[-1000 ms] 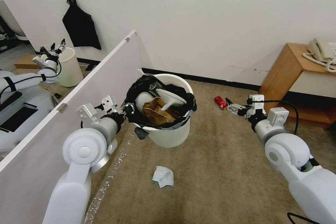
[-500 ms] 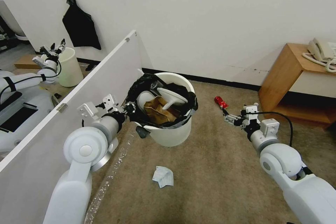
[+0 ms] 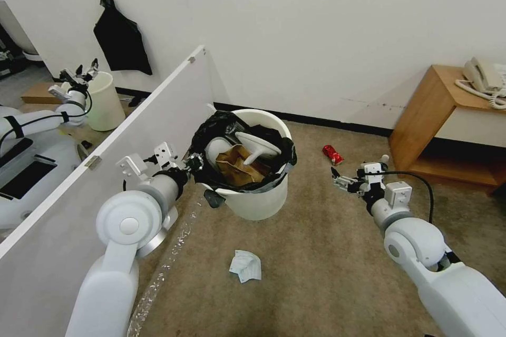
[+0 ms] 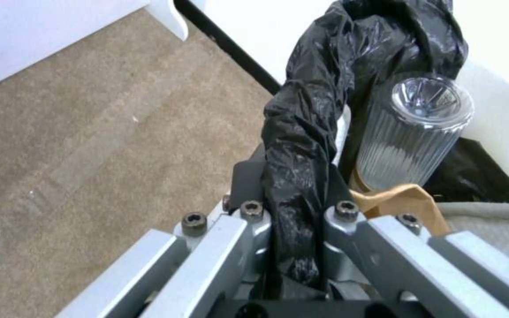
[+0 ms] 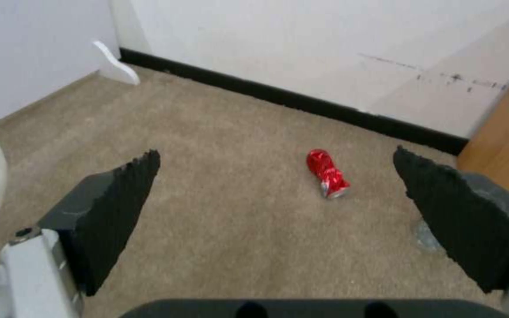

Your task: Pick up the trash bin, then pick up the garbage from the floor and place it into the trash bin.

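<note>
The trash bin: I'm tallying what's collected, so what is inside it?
Inside the trash bin: a white slipper, a brown paper bag and a clear ribbed bottle. Anything beneath them is covered.

I am in an office-like room: beige short-pile carpet (image 3: 327, 253), a low wooden side cabinet (image 3: 432, 110) bearing a cream corded desk telephone (image 3: 482, 76), and a white partition panel (image 3: 132, 131).

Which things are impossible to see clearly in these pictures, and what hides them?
- Left gripper fingertips: left wrist view, covered by the trash bin's black bag.
- Lower bin contents: head view, buried under the slipper and paper bag.
- Red can label: too small, crushed.
- Telephone: cut by the head view's edge.
</note>
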